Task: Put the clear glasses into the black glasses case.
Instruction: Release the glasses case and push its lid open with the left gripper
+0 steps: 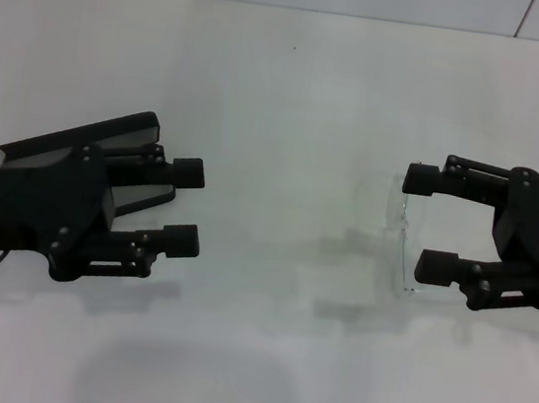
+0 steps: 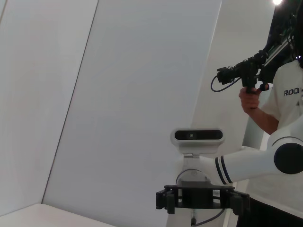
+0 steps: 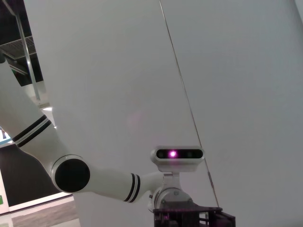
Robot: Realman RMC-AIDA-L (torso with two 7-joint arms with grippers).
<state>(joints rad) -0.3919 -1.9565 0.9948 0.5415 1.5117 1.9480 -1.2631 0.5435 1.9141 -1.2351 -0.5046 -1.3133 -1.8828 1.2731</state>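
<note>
The clear glasses [image 1: 404, 247] lie on the white table at the right, faint, their curved lens just at the fingertips of my right gripper [image 1: 428, 222]. That gripper is open, its two fingers spread about as wide as the glasses, with nothing gripped. The black glasses case [image 1: 125, 129] lies at the left, mostly hidden under my left gripper [image 1: 186, 206]; a grey strip of it shows. My left gripper is open and empty, pointing toward the table's middle. In the left wrist view the right gripper [image 2: 201, 198] shows far off.
The white table [image 1: 295, 86] runs back to a tiled wall. A person holding a camera rig [image 2: 246, 75] stands behind the robot's right arm in the left wrist view. The right wrist view shows the left arm [image 3: 71, 172].
</note>
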